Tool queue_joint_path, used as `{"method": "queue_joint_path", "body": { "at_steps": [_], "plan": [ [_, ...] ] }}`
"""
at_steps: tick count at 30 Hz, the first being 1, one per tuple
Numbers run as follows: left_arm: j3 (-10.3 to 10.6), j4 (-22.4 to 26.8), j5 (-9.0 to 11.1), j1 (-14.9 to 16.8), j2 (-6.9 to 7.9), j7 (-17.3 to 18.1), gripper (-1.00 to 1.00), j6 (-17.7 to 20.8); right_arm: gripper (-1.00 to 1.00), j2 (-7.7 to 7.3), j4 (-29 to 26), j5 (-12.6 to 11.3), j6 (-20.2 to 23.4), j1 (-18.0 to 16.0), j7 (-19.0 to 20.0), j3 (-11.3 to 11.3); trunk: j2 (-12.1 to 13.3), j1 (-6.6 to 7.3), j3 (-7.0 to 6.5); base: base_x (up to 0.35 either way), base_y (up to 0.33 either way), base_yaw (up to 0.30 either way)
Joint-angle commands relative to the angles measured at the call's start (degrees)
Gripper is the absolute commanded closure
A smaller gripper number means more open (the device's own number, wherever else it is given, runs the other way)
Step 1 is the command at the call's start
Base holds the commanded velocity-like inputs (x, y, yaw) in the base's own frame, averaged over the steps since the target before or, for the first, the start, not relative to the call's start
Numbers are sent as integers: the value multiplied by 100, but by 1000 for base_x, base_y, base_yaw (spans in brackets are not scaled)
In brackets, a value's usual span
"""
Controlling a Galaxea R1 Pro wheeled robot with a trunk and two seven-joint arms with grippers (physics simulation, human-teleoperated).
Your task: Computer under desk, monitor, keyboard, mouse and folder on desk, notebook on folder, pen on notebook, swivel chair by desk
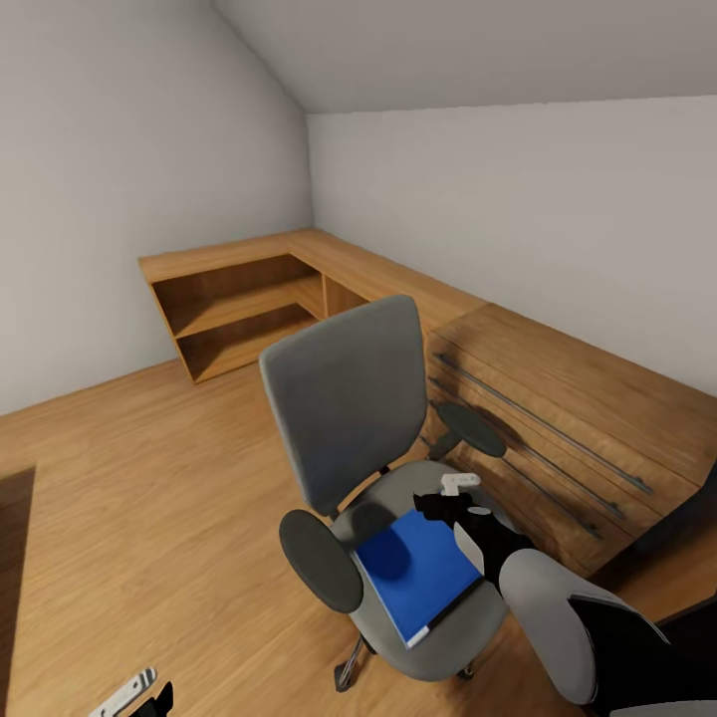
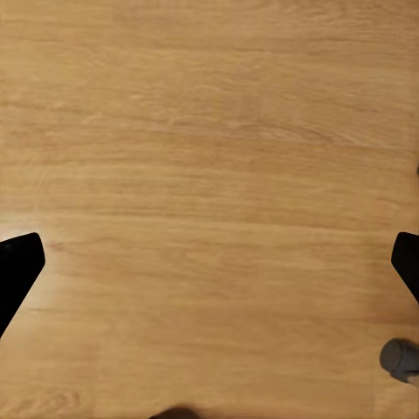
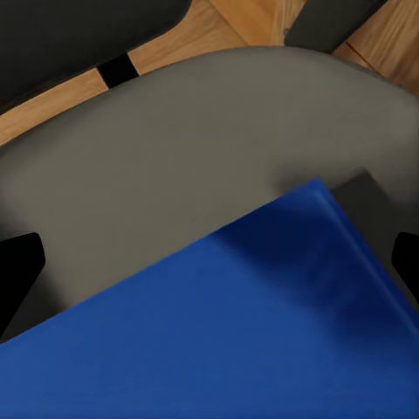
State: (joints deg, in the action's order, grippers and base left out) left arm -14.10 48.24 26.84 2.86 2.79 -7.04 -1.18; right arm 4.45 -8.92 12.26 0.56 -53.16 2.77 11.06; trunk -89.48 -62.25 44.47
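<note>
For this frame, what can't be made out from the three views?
- Right gripper: in the right wrist view its dark fingertips are cut off by the picture edges; in the head view the arm covers them.
- Folder: its far corner lies under the right arm's shadow in the head view.
- Swivel chair: the seat hides most of its base.
- Left gripper: fingertips cropped in the left wrist view, above bare floor.

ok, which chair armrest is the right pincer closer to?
The far armrest, beside the wooden drawer unit. The right pincer hangs just in front of it, above the blue folder; the near armrest sits across the seat.
</note>
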Motion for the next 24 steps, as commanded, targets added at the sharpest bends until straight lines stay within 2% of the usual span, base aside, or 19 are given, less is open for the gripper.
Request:
{"method": "queue_joint_path", "body": {
  "at_steps": [1, 8, 18, 24],
  "plan": [
    [12, -12, 59, 0, 2, -19, -100, -14, -100, 3, -5, 55, 6, -2, 22, 49, -2, 0, 4, 0, 0, 0],
    [24, -225, 45, 3, 10, -9, -100, -35, -100, 3, -5, 57, 9, -2, 22, 46, -2, 0, 4, 36, 0, 0],
    [25, -273, 41, 1, 6, -14, -100, -40, -100, 2, -5, 57, 15, -2, 22, 49, -2, 0, 4, 246, 0, 0],
    [18, -272, 41, 3, 5, -23, -100, -218, -100, -4, -5, 57, 40, -2, -101, 46, -2, 0, 4, 74, 0, 0]
  ]
}}
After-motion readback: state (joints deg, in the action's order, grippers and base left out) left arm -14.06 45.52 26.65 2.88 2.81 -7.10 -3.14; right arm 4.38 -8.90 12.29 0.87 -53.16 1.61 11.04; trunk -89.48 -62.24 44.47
